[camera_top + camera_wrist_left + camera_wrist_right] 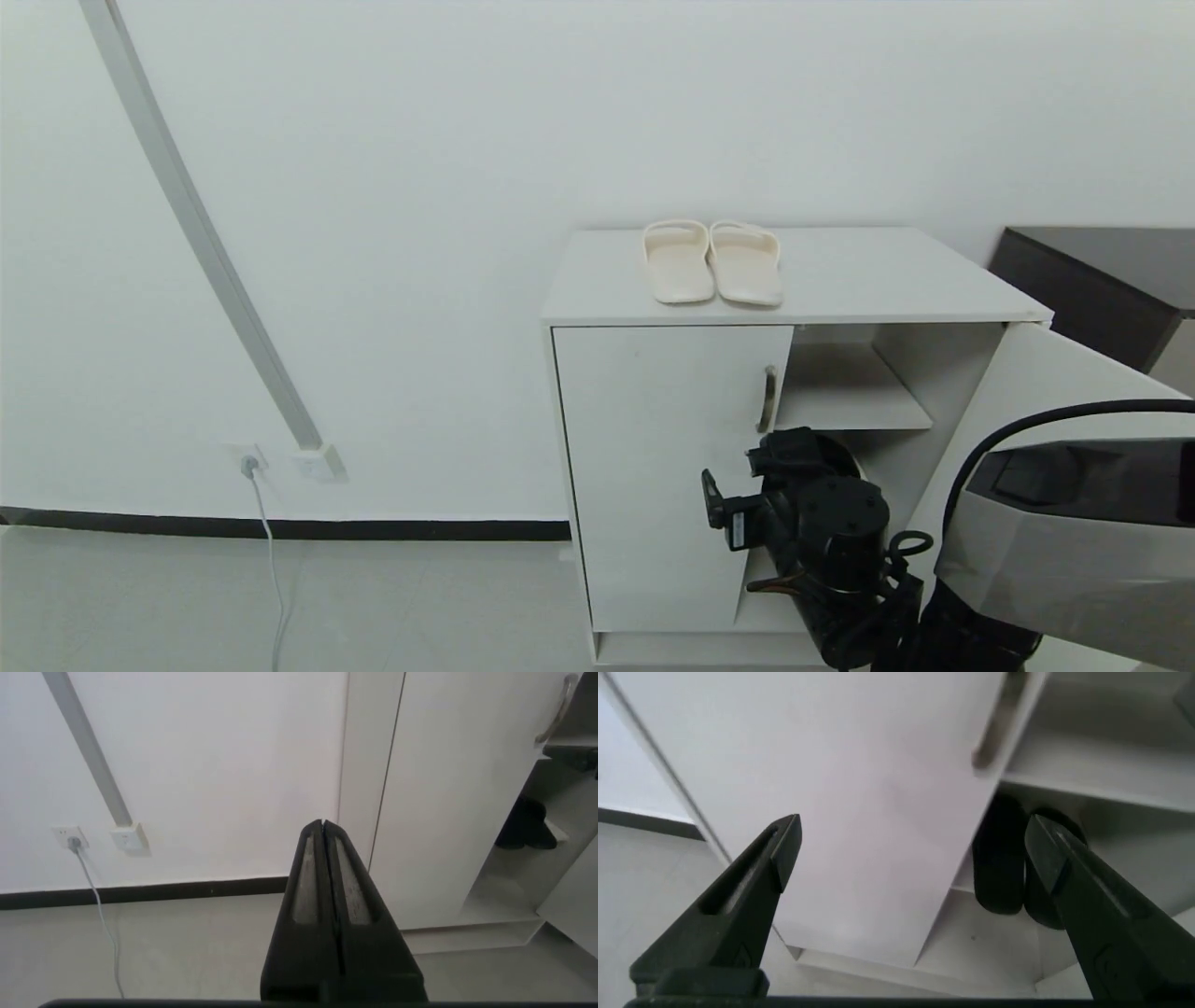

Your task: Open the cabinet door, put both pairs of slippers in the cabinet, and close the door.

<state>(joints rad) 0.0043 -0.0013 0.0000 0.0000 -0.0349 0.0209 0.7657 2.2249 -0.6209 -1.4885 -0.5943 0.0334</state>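
Head view shows the white slippers (711, 262) side by side on top of the cabinet (653, 467), strap ends toward the wall, their long axis running front to back. They lie well above the right gripper (913, 826), which hangs low before the open door (1027, 383) with its jaws spread and nothing between them. The black slippers (1022, 863) sit in the lower compartment, beneath the shelf (840, 392). The left gripper (322, 831) is off toward the cabinet's left side, jaws pressed together, empty. I'd say the right arm is nearer and must rise to reach the pair.
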